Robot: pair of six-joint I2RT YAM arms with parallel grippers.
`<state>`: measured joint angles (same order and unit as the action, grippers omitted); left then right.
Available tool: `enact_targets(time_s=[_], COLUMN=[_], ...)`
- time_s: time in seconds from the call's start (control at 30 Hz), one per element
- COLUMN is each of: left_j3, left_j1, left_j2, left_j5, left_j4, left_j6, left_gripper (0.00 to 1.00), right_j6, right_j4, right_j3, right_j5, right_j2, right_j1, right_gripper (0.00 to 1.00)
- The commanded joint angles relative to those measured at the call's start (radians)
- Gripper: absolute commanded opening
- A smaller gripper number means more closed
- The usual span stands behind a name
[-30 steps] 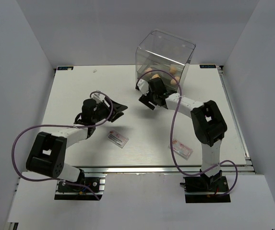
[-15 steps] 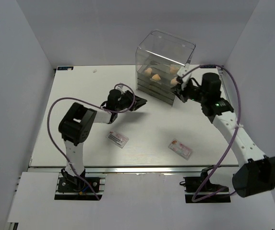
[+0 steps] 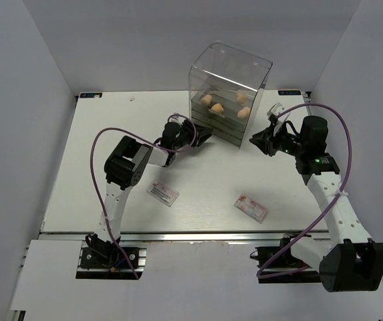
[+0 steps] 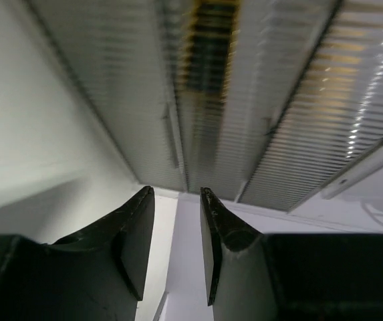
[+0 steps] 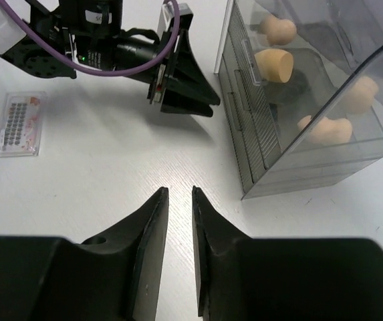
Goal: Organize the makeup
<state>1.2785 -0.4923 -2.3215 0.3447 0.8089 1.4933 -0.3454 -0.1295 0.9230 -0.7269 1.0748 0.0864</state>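
Observation:
Several peach sponges lie inside the clear drawer box; the right wrist view shows them through its wall. Two flat packets lie on the table, one at the left and one at the right. My left gripper points at the box's ribbed drawer fronts, its jaws a narrow gap apart around nothing. A blurred dark-and-gold shape shows behind a drawer front. My right gripper hovers by the box's front right corner, slightly open and empty.
The white table is enclosed by grey walls on the left, back and right. Both arms' purple cables loop above the tabletop. In the right wrist view the left gripper sits just left of the box.
My left gripper has pushed further right, closer to the drawer fronts. My right gripper has risen and moved well to the right, over to the box's corner. Both pairs of jaws stand slightly wider than half a second ago.

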Motion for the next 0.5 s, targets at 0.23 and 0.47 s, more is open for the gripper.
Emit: enact_targets(time_s=[0.23,0.47], left_j3=[0.130,0.180], left_j1=[0.000,0.000], left_j2=[-0.059,-0.087], left_j5=[-0.027,-0.030], left_j4=[0.012,-0.057], left_j6=[0.028,0.009], left_gripper=[0.45,0.42], right_j6=[0.045,0.051], right_j4=[0.030,0.030], right_j3=[-0.016,-0.018], right_j5=[-0.034,-0.032], right_j2=[-0.018,-0.024], right_j1=[-0.022,-0.036], right_gripper=[0.29,0.30])
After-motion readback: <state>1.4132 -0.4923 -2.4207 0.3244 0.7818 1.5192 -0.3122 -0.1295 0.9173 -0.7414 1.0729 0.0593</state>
